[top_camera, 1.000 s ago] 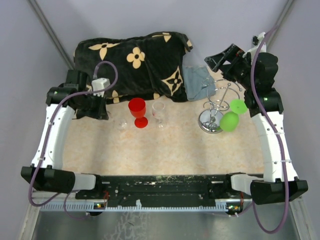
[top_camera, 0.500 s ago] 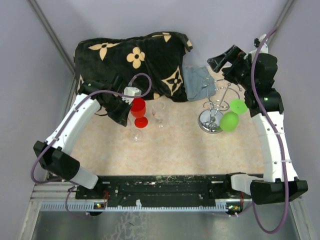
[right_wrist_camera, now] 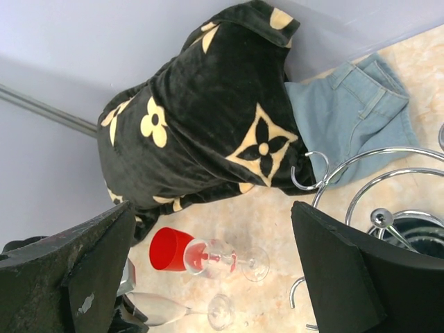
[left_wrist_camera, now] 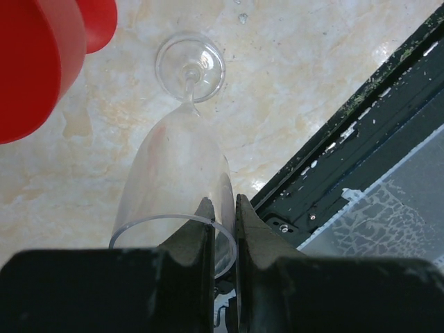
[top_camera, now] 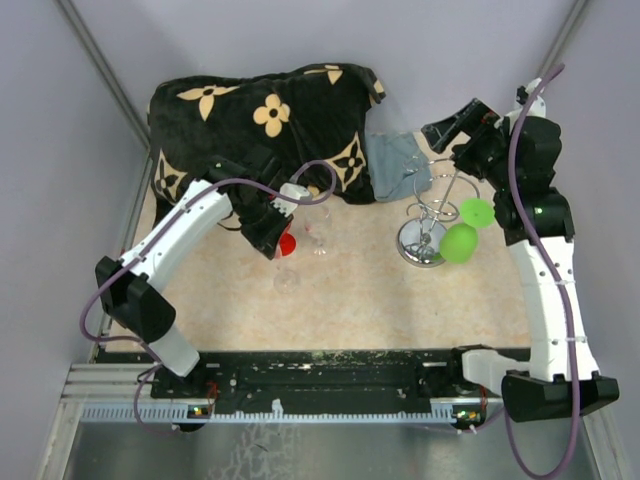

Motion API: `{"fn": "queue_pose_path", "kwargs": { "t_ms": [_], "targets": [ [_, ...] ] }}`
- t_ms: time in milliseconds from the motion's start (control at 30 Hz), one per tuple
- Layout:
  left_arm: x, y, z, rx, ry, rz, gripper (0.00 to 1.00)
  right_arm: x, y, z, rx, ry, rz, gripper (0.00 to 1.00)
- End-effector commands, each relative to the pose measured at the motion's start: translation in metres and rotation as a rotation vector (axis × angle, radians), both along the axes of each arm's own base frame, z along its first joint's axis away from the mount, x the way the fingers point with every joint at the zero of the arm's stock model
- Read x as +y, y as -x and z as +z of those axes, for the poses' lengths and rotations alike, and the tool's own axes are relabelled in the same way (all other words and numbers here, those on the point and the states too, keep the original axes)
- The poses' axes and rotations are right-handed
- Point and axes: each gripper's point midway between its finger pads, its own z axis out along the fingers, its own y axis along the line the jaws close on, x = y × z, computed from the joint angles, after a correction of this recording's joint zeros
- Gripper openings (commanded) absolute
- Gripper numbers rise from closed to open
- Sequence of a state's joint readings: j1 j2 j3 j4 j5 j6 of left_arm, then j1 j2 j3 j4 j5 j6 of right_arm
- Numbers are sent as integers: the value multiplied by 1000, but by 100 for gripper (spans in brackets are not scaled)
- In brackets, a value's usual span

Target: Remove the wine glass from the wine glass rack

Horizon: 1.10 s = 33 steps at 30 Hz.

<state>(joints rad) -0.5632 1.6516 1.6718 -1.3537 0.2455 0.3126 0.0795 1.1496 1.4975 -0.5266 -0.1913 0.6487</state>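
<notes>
The wine glass rack [top_camera: 428, 226] is a shiny wire stand at the right of the table. A green wine glass [top_camera: 460, 242] hangs from one of its arms, foot [top_camera: 477, 211] uppermost. My right gripper [top_camera: 453, 126] hovers open behind the rack with nothing in it; in the right wrist view [right_wrist_camera: 215, 270] the rack's loops [right_wrist_camera: 378, 186], the blanket, the jeans and the glasses show. My left gripper [top_camera: 272, 232] is shut on the rim of a clear wine glass [left_wrist_camera: 173, 177], which it holds tilted just over the table, one finger inside the bowl and one outside [left_wrist_camera: 222, 202].
A red glass [top_camera: 283, 243] and another clear glass [top_camera: 318, 228] stand beside the left gripper. A black flowered blanket [top_camera: 260, 120] and folded jeans [top_camera: 398, 165] lie along the back. The black base rail [top_camera: 330, 375] runs along the near edge.
My left arm has swung right and nearer with the clear glass, from just left of the red glass to just in front of it. My right gripper has drifted slightly right.
</notes>
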Motion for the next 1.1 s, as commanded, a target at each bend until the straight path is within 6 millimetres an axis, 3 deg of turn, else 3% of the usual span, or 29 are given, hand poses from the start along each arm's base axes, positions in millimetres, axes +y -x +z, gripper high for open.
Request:
{"fn": "queue_pose_path", "kwargs": {
  "t_ms": [0, 200, 333, 433, 700, 833, 1067],
  "targets": [
    [5, -13, 4, -49, -47, 3, 0, -11, 12, 14, -58, 19, -37, 94],
    [5, -19, 8, -72, -64, 1, 1, -13, 12, 14, -63, 20, -38, 94],
    [-1, -19, 14, -81, -48, -8, 24, -13, 9, 13, -60, 19, -33, 94],
    [-3, -18, 16, -86, -41, -14, 36, -11, 7, 14, -62, 14, -25, 94],
    [-4, -19, 26, -118, -28, -12, 46, -10, 2, 16, -68, 8, -20, 94],
    [-10, -31, 46, -194, 19, 18, 50, -18, 2, 13, -36, 24, -52, 95],
    [-34, -46, 97, -312, 185, 41, 56, -51, 2, 2, 42, -17, -134, 96]
  ]
}}
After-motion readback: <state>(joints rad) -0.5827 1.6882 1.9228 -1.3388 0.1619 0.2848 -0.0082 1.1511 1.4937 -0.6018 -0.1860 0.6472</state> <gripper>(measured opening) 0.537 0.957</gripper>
